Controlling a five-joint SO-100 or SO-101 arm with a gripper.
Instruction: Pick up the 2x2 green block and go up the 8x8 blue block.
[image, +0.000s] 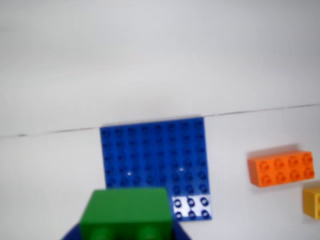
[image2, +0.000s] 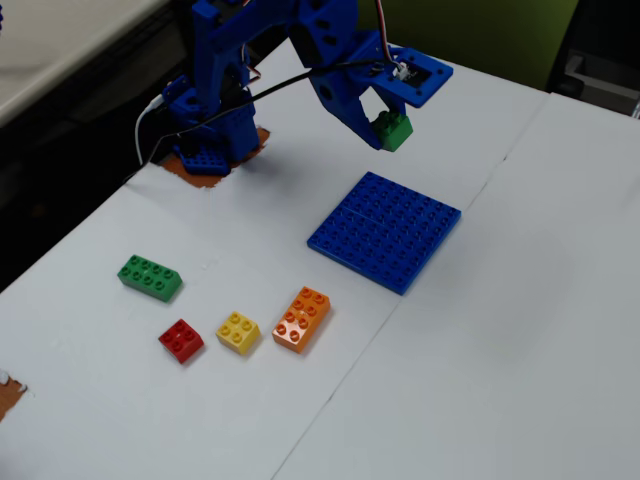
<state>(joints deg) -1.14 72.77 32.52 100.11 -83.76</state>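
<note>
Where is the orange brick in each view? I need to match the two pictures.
Wrist view: orange brick at the right edge, right of the 8x8 blue block.
Fixed view: orange brick lower centre, left of and below the 8x8 blue block.
Shared landmark: the 8x8 blue block.

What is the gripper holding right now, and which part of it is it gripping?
The gripper holds the 2x2 green block by its opposite side faces, lifted above the table and not yet over the 8x8 blue block.
</note>
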